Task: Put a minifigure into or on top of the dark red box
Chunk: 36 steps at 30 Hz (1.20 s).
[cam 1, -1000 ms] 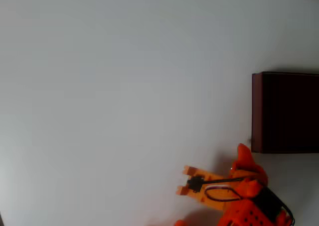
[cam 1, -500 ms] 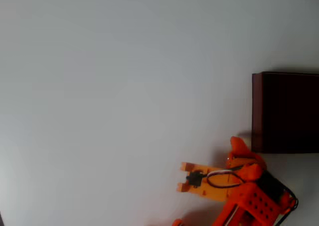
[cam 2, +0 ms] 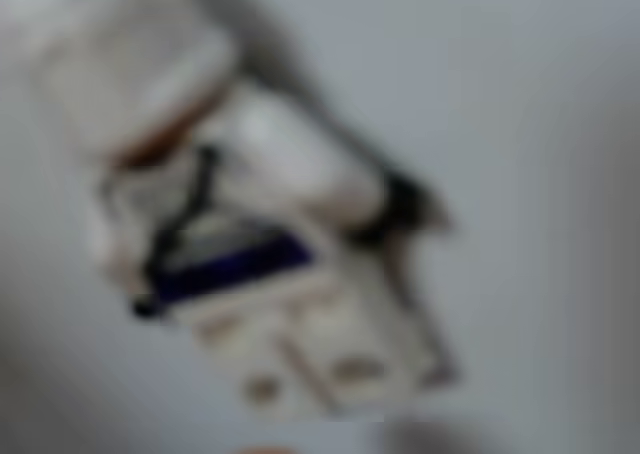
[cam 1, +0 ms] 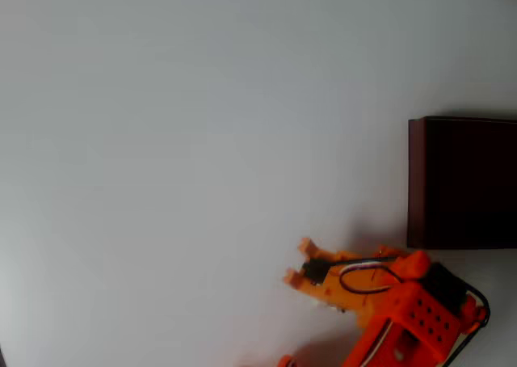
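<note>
Hand (cam 1: 297, 262) shifted; minifigure (cam 2: 250, 224) wrist-close.

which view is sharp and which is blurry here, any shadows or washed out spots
Overhead view: fairly sharp but washed out, the pale white table nearly featureless; soft shadow beside the orange two-finger gripper near the dark red rectangular box. Wrist view: heavily out of focus, the whitish-grey toy minifigure a close smear with dark and blue patches.
</note>
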{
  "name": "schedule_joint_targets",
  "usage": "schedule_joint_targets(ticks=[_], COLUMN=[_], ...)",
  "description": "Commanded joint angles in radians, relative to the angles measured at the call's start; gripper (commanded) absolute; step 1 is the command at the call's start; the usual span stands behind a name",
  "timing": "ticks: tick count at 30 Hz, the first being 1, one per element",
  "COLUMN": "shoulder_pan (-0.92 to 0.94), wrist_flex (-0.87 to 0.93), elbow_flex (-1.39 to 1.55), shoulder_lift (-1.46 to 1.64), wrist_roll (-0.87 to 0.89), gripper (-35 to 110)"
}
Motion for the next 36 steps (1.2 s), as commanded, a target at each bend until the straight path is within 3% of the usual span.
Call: schedule_joint_targets(ticks=[1,5,7,8,11,17,33,36], shoulder_pan=[0.012,-0.008,-0.005,0.003,-0.009,0.011,0.133,0.115], wrist_flex=[0.031,0.029,0.058,0.095,0.118,0.120,-0.012,-0.031], elbow_flex=[-0.044,-0.041,-0.066,-0.083,-0.077,-0.035,0.120,0.137], shoulder_lift=[0.006,-0.003,0.000,0.000,0.009,0.026,0.072,0.074], wrist_roll=[-0.003,-0.015,-0.129,-0.239,-0.198,-0.396,-0.535,-0.540], gripper=[16,12,12,18,30,56,54,59])
